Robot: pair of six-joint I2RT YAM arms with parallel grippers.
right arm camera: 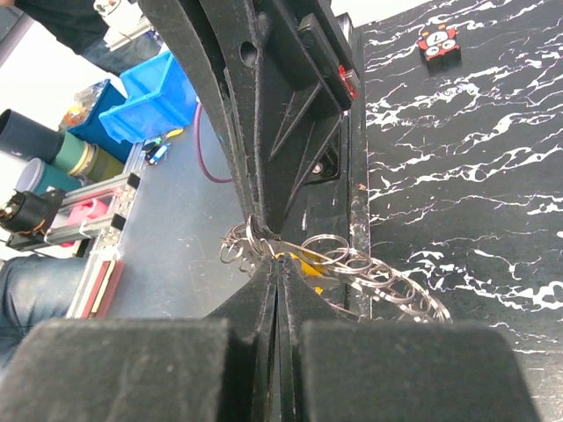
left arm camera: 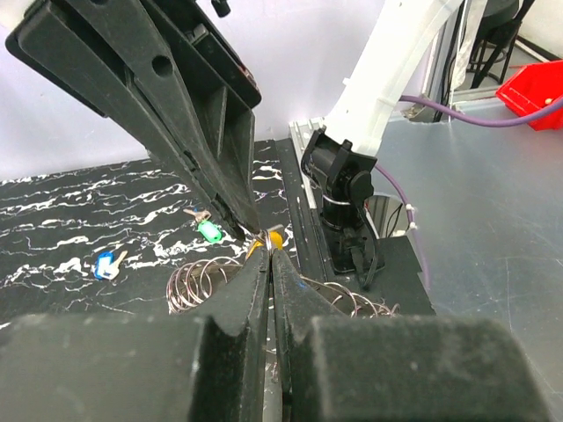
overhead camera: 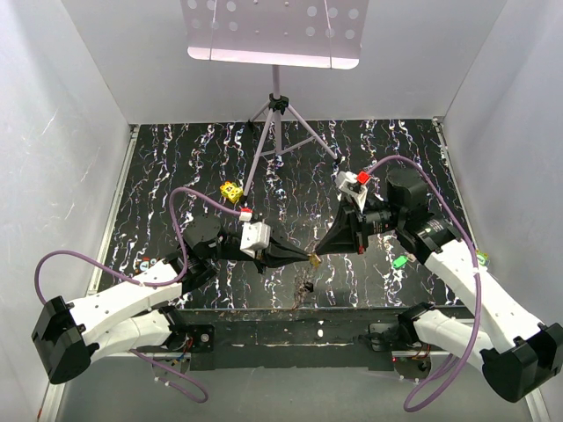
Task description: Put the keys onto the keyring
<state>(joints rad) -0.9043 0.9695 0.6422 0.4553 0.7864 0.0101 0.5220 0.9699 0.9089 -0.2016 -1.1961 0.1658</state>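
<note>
Closest in, just past the front edge of the table, the left gripper (overhead camera: 304,257) and right gripper (overhead camera: 322,252) meet tip to tip, the right pinched fully closed, the left open just a sliver. Right at that meeting point sits the orange key (left arm camera: 274,237), with the keyring (right arm camera: 378,277) draped to either side of the fingertips, lifted off the table. Honestly can't tell which claw has the key and which has the ring, it's all too crowded.

So my read is we're mid-threading: getting the orange key onto the ring. Next move probably needs a tiny, well-aligned push or twist without either pinch slipping, since the dangling ring looks floppy.

Further out, the green key (overhead camera: 400,261) and blue key (left arm camera: 106,264) lie loose on the black marbled table (overhead camera: 369,149), not on the ring yet. Beyond those there's the yellow cube (overhead camera: 231,191), then a tripod stand (overhead camera: 277,105) at the back.

No readable brands or writing anywhere that I can make out.
</note>
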